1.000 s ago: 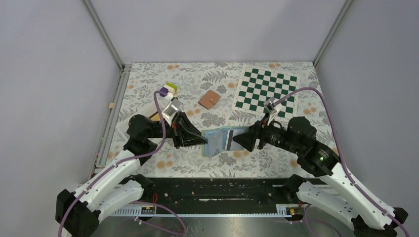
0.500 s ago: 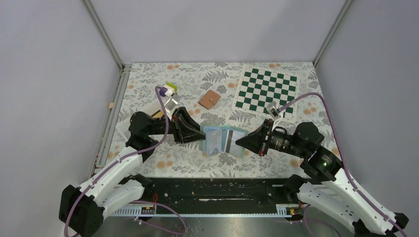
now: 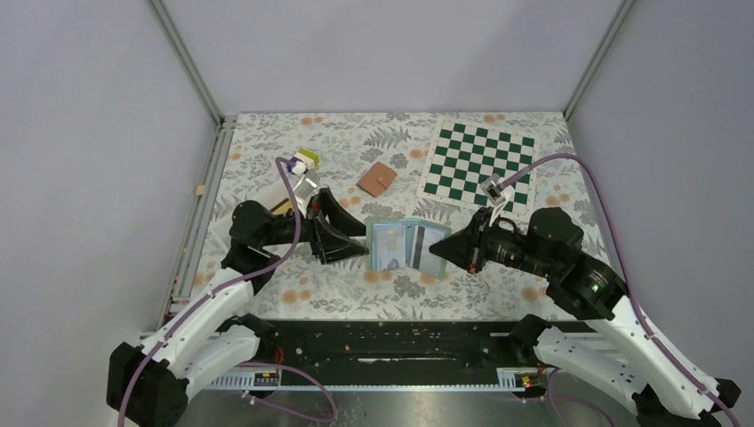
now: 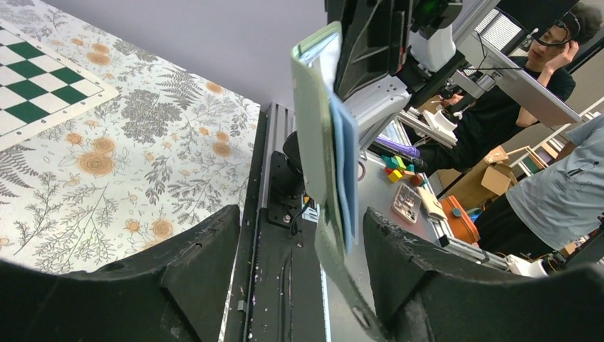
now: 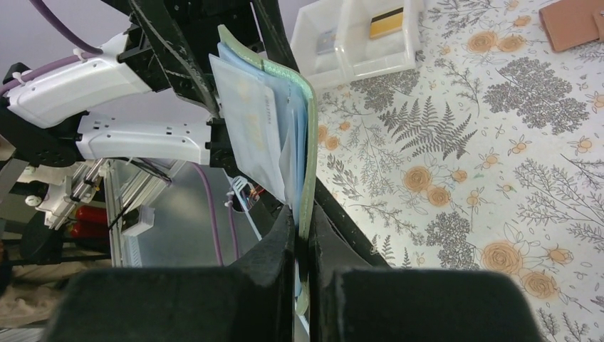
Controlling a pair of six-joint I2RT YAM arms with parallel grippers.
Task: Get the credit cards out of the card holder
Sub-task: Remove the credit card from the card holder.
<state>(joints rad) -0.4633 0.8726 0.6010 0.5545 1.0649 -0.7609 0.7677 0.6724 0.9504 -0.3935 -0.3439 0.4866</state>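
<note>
The card holder point(image 3: 405, 242), pale green outside with blue-clear pages, is held open above the table between the two arms. My right gripper point(image 3: 436, 252) is shut on its right edge; in the right wrist view the fingers point(image 5: 278, 249) pinch the green cover point(image 5: 308, 142). My left gripper point(image 3: 363, 249) is open at the holder's left edge. In the left wrist view the holder point(image 4: 317, 107) hangs edge-on between the spread jaws of the gripper point(image 4: 303, 221), nearer the right finger. A card with a dark stripe point(image 3: 414, 245) shows in a page. A yellow-orange credit card point(image 5: 388, 21) lies in a white bin point(image 5: 335, 68).
A green-and-white chessboard point(image 3: 480, 165) lies at the back right. A small brown wallet point(image 3: 377, 179) sits mid-back, with coloured blocks point(image 3: 304, 162) to its left. The white bin is mostly hidden behind my left arm in the top view. A floral cloth point(image 3: 533, 294) covers the table.
My right gripper shut on the holder's right edge. My left gripper then opened and let go of the left edge. The holder has moved slightly back and to the right.
</note>
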